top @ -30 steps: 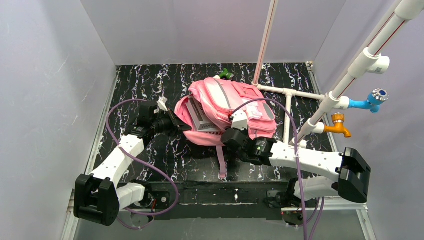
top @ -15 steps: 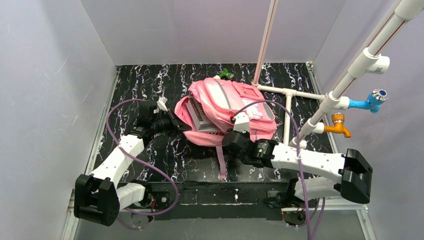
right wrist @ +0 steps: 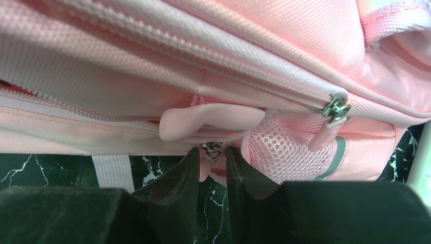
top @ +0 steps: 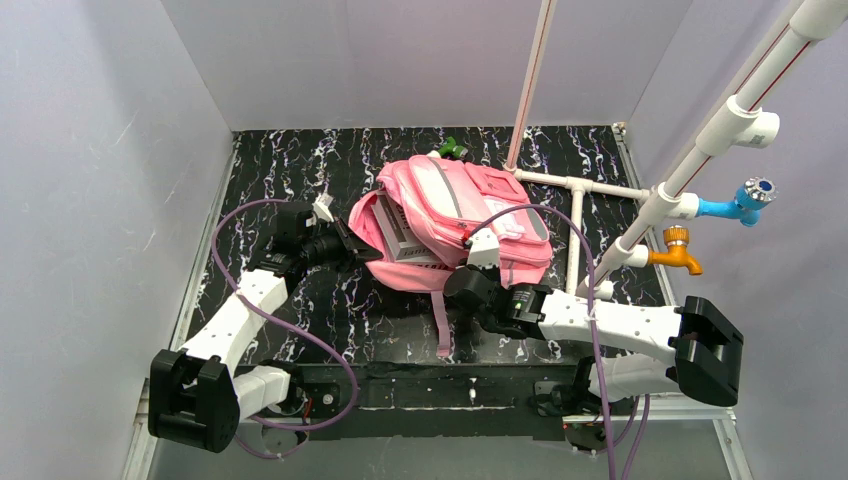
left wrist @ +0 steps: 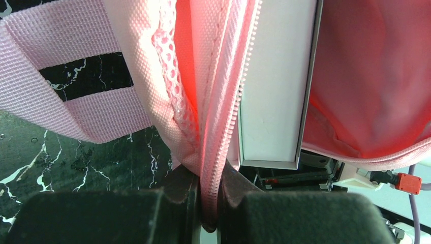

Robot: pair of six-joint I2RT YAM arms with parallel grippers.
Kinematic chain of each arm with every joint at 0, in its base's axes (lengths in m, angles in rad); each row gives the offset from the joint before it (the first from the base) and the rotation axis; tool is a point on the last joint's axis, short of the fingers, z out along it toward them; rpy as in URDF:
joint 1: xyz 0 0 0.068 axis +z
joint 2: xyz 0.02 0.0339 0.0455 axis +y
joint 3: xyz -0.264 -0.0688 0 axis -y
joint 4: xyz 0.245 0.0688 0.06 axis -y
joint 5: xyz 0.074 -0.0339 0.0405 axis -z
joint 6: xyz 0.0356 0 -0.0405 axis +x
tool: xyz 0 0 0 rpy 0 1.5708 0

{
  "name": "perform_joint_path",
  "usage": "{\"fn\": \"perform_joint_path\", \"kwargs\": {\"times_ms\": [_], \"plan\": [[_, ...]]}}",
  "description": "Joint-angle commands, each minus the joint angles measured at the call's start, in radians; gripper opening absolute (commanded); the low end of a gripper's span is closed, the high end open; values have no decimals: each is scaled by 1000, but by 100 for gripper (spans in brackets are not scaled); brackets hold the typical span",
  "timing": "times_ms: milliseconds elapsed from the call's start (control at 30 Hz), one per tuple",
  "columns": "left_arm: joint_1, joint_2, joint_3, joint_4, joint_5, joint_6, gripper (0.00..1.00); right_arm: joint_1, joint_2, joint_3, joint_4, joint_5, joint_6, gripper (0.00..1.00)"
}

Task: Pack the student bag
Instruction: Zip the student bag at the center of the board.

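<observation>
The pink student bag (top: 450, 215) lies mid-table with its main opening turned to the left, and a white and grey box (top: 400, 240) sits in that opening. My left gripper (top: 355, 250) is at the opening's near-left rim. In the left wrist view it (left wrist: 207, 203) is shut on the bag's zipper edge (left wrist: 218, 127), with the box (left wrist: 272, 101) just to the right. My right gripper (top: 465, 275) is at the bag's near side. In the right wrist view its jaws (right wrist: 211, 162) stand narrow, closing on a pink zipper pull (right wrist: 212, 151) that hangs under the bag (right wrist: 203, 51).
A white pipe frame (top: 575, 215) lies right of the bag, with a blue tap (top: 745, 200) and an orange tap (top: 678, 250) on the slanted pipe. A green object (top: 453, 148) sits behind the bag. A pink strap (top: 441, 320) trails toward the near edge. A second zipper slider (right wrist: 333, 108) shows.
My right gripper's jaws have narrowed around the zipper pull, and the right arm has shifted slightly left and nearer. The left arm and the bag have not moved.
</observation>
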Motion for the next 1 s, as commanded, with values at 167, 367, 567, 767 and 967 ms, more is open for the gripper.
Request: {"fn": "perform_joint_path", "kwargs": {"times_ms": [167,367,567,767,967], "plan": [[3,-45,-5,122,137,-52,0,1,6,6,175,-152,-63,2],[3,-38,-29,172,144,-77,0,2,-27,-1,216,-189,-15,1],[2,-35,-78,177,119,-69,0,4,50,131,384,-405,-99,1],[-3,-18,-106,180,100,-39,0,26,208,351,435,-574,-94,1],[-2,-162,-130,104,37,108,47,-16,144,254,435,-573,55,1]]}}
